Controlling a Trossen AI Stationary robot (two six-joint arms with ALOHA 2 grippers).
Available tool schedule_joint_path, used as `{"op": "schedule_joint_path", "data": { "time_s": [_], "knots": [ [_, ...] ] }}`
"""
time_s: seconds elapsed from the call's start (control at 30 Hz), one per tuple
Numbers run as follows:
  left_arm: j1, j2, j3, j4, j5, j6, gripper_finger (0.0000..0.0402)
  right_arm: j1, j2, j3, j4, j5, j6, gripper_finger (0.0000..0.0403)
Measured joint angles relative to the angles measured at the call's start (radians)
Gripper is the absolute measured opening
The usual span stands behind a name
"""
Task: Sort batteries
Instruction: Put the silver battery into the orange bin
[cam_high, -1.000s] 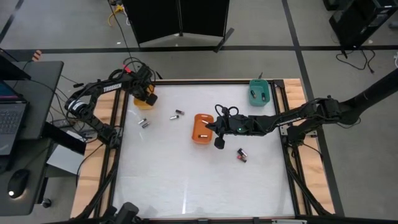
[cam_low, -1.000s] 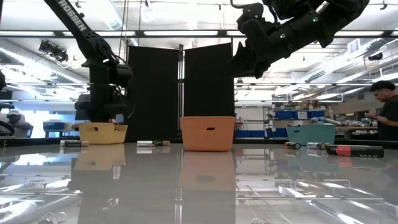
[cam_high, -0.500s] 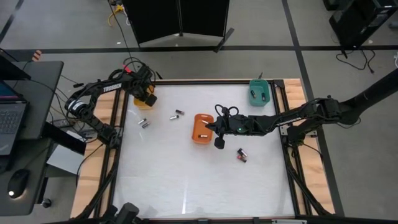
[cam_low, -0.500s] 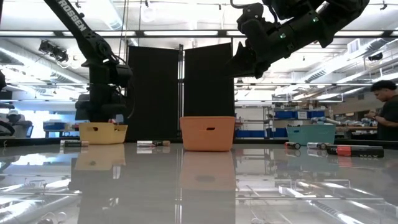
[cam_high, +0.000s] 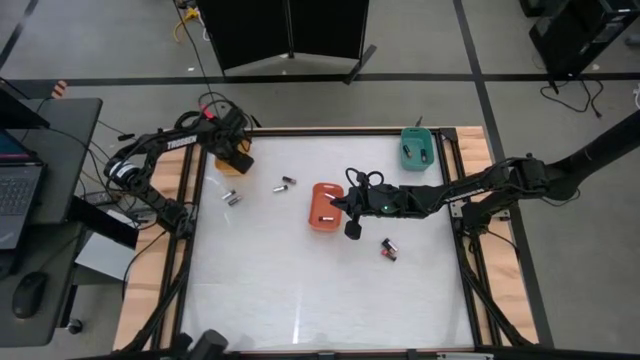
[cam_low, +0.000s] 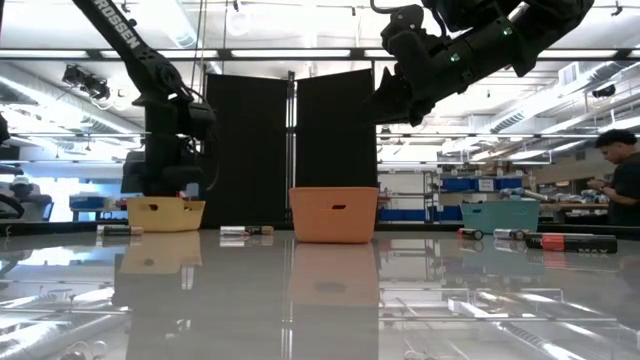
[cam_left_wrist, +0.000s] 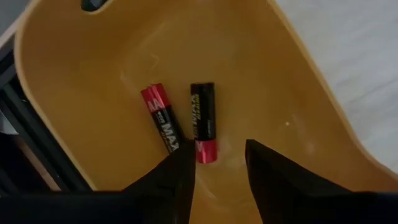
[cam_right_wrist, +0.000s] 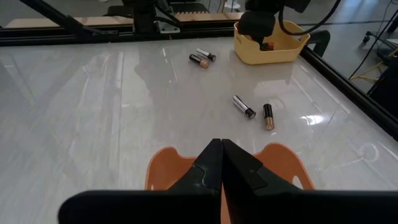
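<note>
Left gripper (cam_left_wrist: 214, 165) open, empty, above two red-black cylindrical batteries (cam_left_wrist: 203, 121) in yellow rounded plastic tray (cam_left_wrist: 311, 118); right gripper (cam_right_wrist: 221, 163) shut, empty; four loose cells (cam_right_wrist: 244, 106) nearby remain unsorted.

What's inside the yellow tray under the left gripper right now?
Two batteries lie side by side on the floor of the yellow tray, both black and red. The left gripper hangs open just above them, hiding the tray floor nearest the camera.
</note>
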Motion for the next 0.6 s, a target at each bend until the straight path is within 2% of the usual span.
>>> {"op": "schedule_joint_path", "data": {
  "time_s": [0.23, 0.6],
  "knots": [
    [-0.024, -0.07, 0.0, -0.002, -0.02, -0.011, 0.0134, 0.0, 0.0, 0.0, 0.0, 0.0, 0.0, 0.0015],
    [-0.081, -0.405, 0.0, 0.057, -0.041, -0.071, 0.0077, 0.0, 0.0, 0.0, 0.0, 0.0, -0.019, 0.0012]
  ]
}}
